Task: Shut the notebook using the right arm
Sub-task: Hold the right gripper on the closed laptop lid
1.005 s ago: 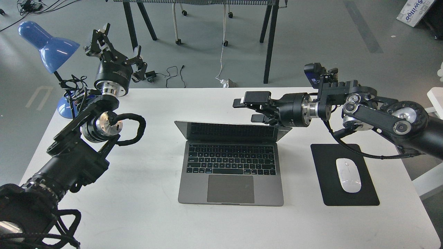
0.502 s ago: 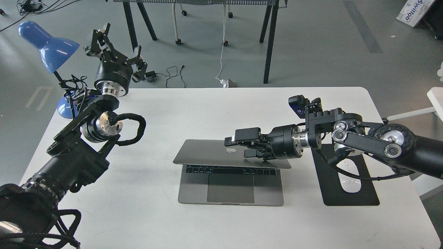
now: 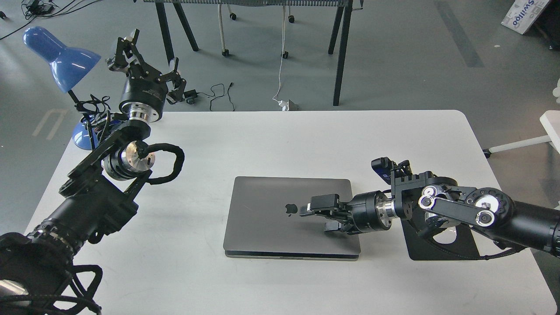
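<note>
Since half a second ago the lid has dropped from a shallow wedge to flat, keyboard and trackpad gone from sight, and the right arm (image 3: 459, 212) has come down and toward the near edge with it. Notebook (image 3: 291, 216) now lies shut in the middle of the table (image 3: 271, 135), nearer the near edge than the far, only a thin dark seam showing along its front. Right gripper (image 3: 321, 214) lies low over the lid's right half, fingertips just beside the dark apple logo (image 3: 288, 209), fingers spread somewhat with nothing between them; contact with the lid cannot be confirmed from above. Left gripper (image 3: 146, 57) is raised beyond the far left corner by the blue lamp (image 3: 61, 57), fingers splayed and empty. Mouse pad (image 3: 442, 245) sits toward the near right corner, partly under the right arm, with a sliver of the white mouse (image 3: 445, 236) visible. Judgement: closing is essentially done; to finish well, press lightly and evenly, straight down, confirm the seam is uniform along the front edge, then lift vertically so the fingers do not drag across or scratch the metal, and keep the forearm clear of the mouse. Writing: apple mark on lid; a box (image 3: 525, 15) on the floor at upper right bears blue letters, upside down, not surely legible; lettering on the left gripper's body too small to read.
</note>
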